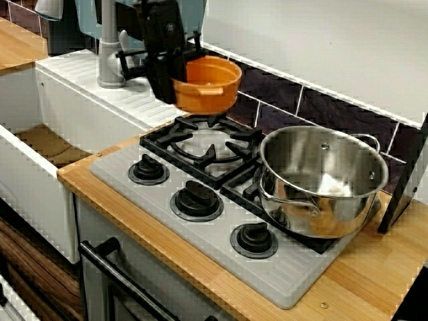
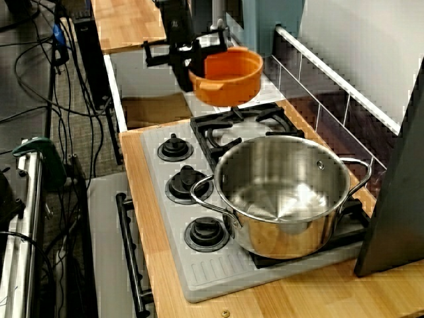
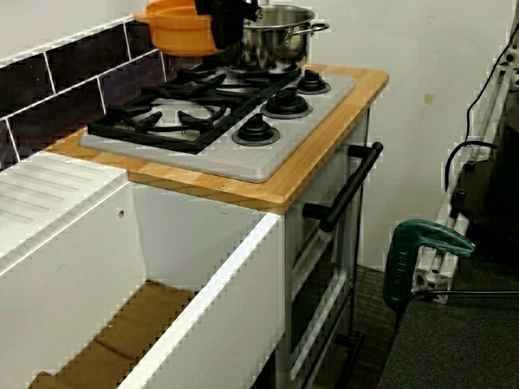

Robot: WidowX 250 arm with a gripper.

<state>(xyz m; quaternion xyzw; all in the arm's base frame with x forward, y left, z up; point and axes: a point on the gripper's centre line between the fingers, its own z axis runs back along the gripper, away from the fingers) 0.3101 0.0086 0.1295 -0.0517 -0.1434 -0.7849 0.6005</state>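
Toy kitchen seen from the front, from the pot's end and from the sink's end.

The white sink [image 1: 30, 194] fills the left side, its basin sunk below the worktop. To its right runs the wooden table [image 1: 374, 267], which carries the grey stove [image 1: 267, 274], set flush against the dark tiled wall [image 1: 321, 107].

On the stove's right-hand burners sits the steel pot [image 1: 334, 194], upright and open. Its two loop handles point outward, so the body rests squarely on the black grate beneath it.

The orange bowl [image 1: 210, 83] hangs in the air over the rear of the left grate [image 1: 200, 144], near the wall. It is clear of the grate and apart from the pot.

The bowl is carried mouth up and roughly level (the view from the pot's end shows its rim nearly flat). This posture probably follows from the grip at one side of the rim.

The black claw [image 1: 170, 83] comes down from above and is closed on the bowl's rim on the side toward the stove's front. One finger appears to be inside and one outside, though the contact itself is partly hidden.

Three black knobs [image 1: 196, 199] line the stove's front edge, within reach from the front and away from the burners.
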